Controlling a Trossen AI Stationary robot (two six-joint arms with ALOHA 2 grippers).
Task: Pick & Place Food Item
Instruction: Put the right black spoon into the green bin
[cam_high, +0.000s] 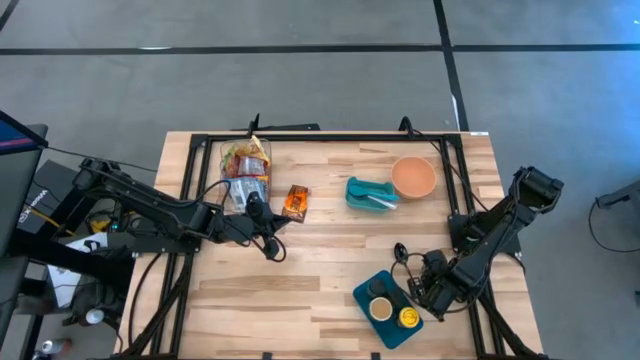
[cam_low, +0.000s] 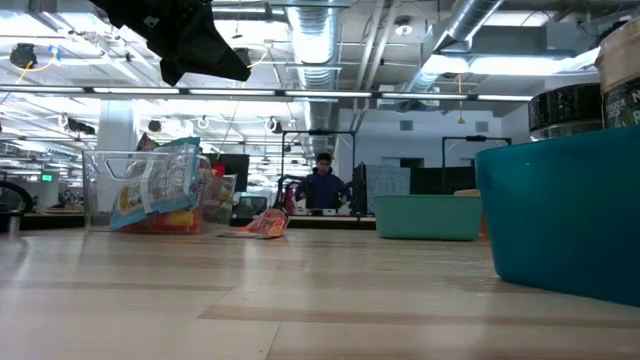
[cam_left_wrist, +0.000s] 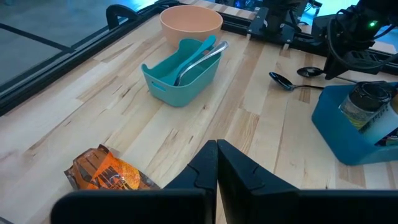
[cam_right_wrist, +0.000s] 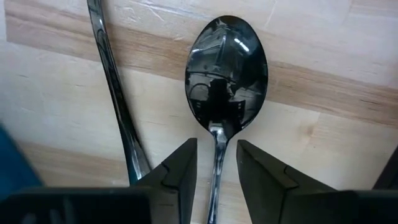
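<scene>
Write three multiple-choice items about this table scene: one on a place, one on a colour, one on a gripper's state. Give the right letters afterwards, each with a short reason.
1. Where does the orange snack packet lie?
A. in the bowl
B. on the table beside the clear bin of snacks
C. in the blue tray

2. What colour is the bowl?
A. peach
B. black
C. green

3. How are the fingers of the right gripper?
A. wide open above the bowl
B. shut with nothing between
C. slightly apart, either side of the spoon handle

Answers: 1 B, the high view shows it on bare wood; 2 A, seen from above; 3 C, the right wrist view shows the handle between the fingers.
</scene>
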